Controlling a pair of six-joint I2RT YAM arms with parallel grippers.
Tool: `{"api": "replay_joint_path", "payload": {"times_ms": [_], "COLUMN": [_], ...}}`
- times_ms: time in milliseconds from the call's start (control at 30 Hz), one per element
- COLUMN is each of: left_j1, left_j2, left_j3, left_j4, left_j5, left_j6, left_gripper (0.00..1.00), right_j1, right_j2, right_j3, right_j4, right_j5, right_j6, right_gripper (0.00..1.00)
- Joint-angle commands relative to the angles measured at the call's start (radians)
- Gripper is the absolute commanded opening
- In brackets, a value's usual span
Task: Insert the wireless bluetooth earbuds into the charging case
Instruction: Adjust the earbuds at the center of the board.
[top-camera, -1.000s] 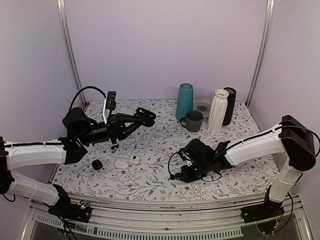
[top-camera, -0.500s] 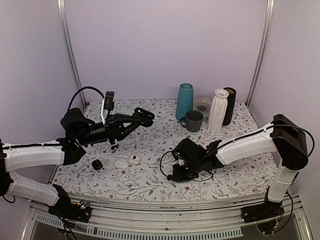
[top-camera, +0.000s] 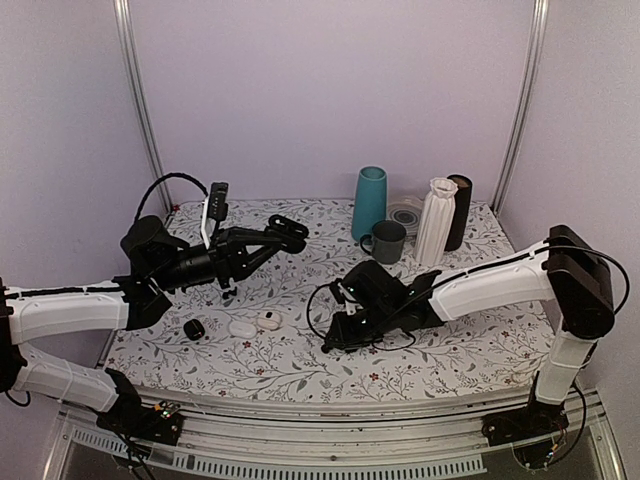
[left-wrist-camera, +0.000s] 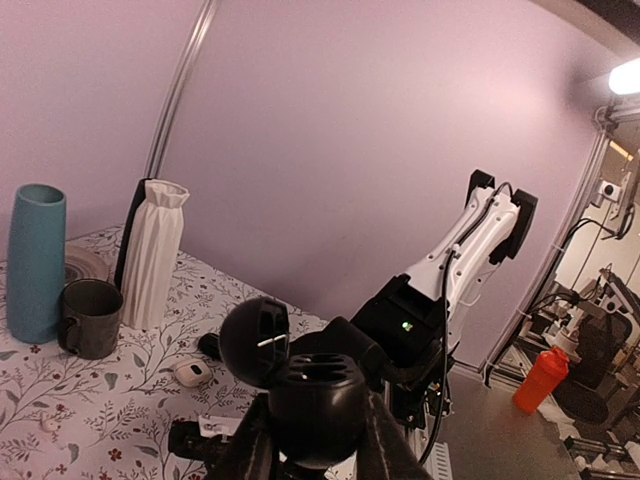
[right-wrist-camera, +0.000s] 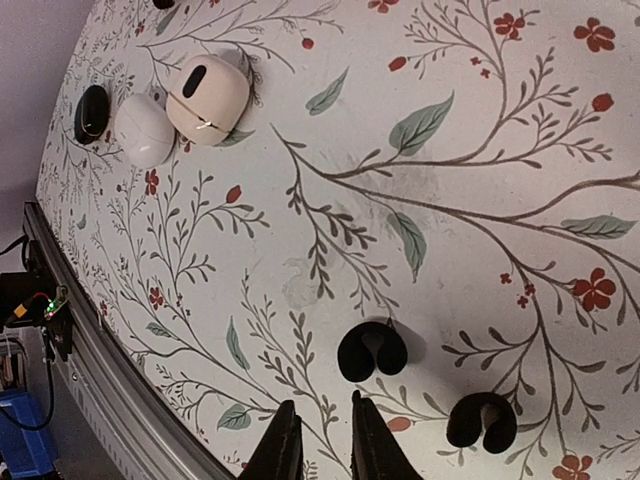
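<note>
Left tool (top-camera: 280, 238) raised, gripping a black charging case (top-camera: 292, 226); right tool (top-camera: 331, 344) low over the floral table (top-camera: 290, 378)

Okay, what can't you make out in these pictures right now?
Top view: the two tiny glossy black earbuds cannot be found; too small, or hidden by the right claw.
Left wrist view: the inside of the black oval charging case in the left claw is dark; sockets unreadable.
Right wrist view: that claw's fingers are cut off by the bottom edge.
</note>
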Motion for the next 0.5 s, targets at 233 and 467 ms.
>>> {"api": "replay_joint_path", "payload": {"times_ms": [233, 467], "left_j1": [0.012, 0.012], "left_j2": [-0.01, -0.011], "left_j3": [0.002, 0.001], "left_j4": [0.011, 0.011], "left_j5": [0.0, -0.001], "left_j6": [-0.003, -0.004], "left_gripper": [0.0, 0.0], "right_j1": [-0.114, -0.115], "right_j2": [-0.129, -0.049], "right_j3": [-0.114, -0.072], "right_j4": [-0.047, -0.085], "right_j5": [0.055, 0.108], "right_j6": [-0.168, -0.173], "right_gripper": [0.16, 0.09]}}
